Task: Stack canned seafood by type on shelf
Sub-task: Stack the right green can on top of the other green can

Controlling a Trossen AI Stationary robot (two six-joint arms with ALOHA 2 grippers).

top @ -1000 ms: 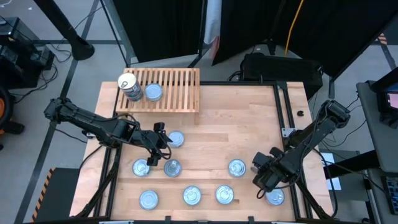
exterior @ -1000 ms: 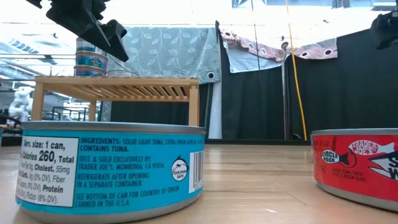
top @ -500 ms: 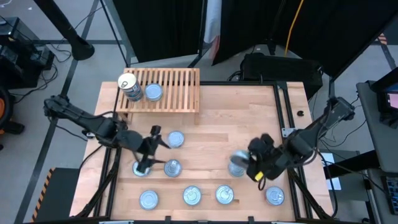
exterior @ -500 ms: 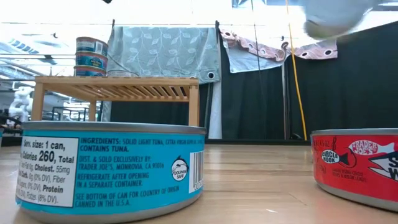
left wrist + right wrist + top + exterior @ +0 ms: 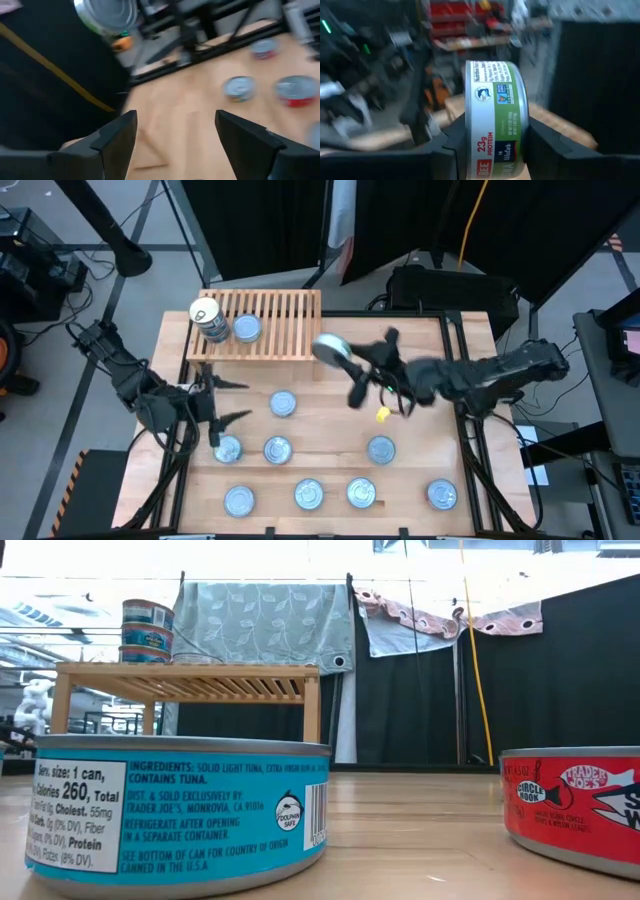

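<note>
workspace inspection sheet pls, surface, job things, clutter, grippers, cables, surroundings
surface: light wooden tabletop in a dark frame.
job's things: slatted wooden shelf at the far left carries a stack of cans and a single can; eight cans lie loose on the table, among them a blue-label tuna can and a red-label can in the low view.
clutter: small yellow piece on the right gripper, kind unclear.
grippers: right gripper shut on a green-label can, carried in the air near the shelf's right end; left gripper open, empty, above the table's left side.
cables: yellow cable hanging at the back.
surroundings: dark curtains, a pale leaf-print cloth.
</note>
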